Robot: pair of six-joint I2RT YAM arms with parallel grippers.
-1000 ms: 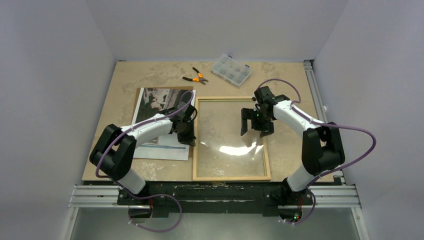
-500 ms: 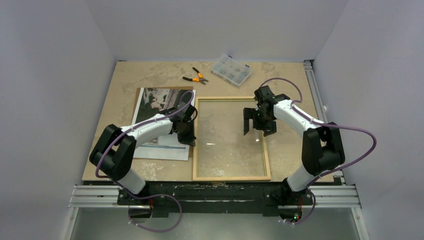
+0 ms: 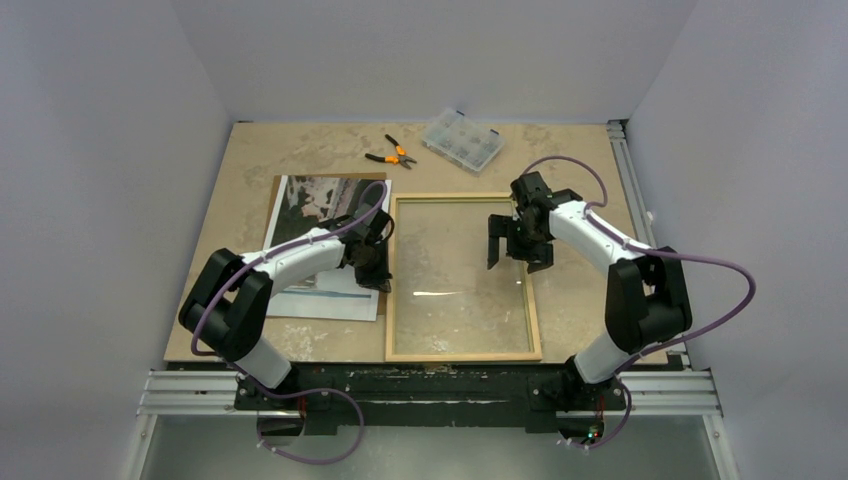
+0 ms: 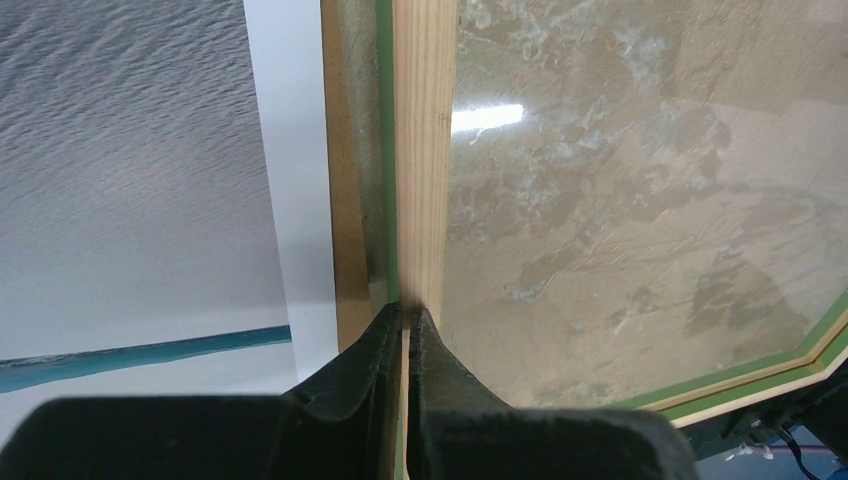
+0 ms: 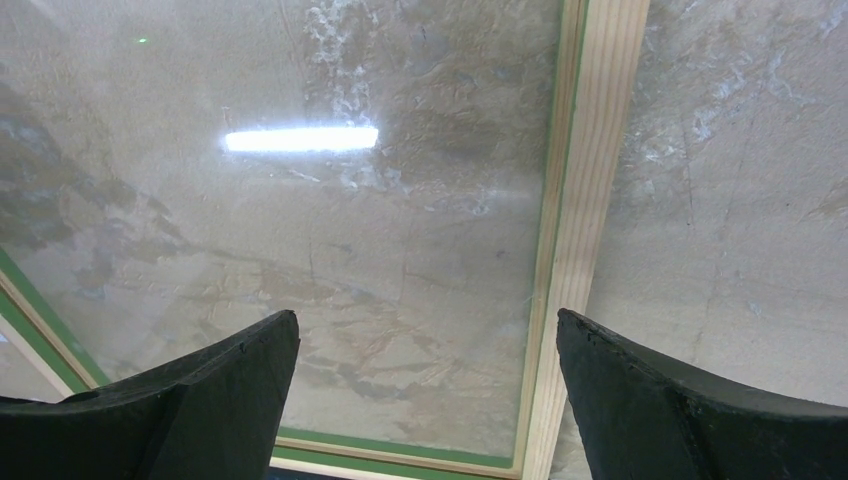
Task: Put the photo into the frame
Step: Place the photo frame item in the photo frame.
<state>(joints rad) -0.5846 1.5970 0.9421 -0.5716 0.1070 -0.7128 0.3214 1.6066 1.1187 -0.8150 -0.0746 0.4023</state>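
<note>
The frame [image 3: 463,355] lies on the table with its pale wood back up and its clear pane [image 3: 450,310] showing the tabletop. My left gripper [image 3: 376,268] is shut on the frame's left rail [image 4: 425,150], with the fingertips closed together against the wood. The photo [image 3: 318,215] lies picture side up to the left of the frame, and its white border shows in the left wrist view [image 4: 285,180]. My right gripper [image 3: 518,248] is open and empty above the pane near the frame's right rail [image 5: 590,150], with its fingers [image 5: 210,385] wide apart.
A brown fibreboard backing sheet [image 3: 272,195] lies under the photo, and its edge [image 4: 345,200] runs beside the frame. Orange-handled pliers [image 3: 392,155] and a clear plastic parts box [image 3: 462,140] lie at the back of the table.
My right gripper has shifted slightly back and right over the pane. The bright glare on the pane has shrunk to a thin line. My left gripper has stayed on the left rail.
</note>
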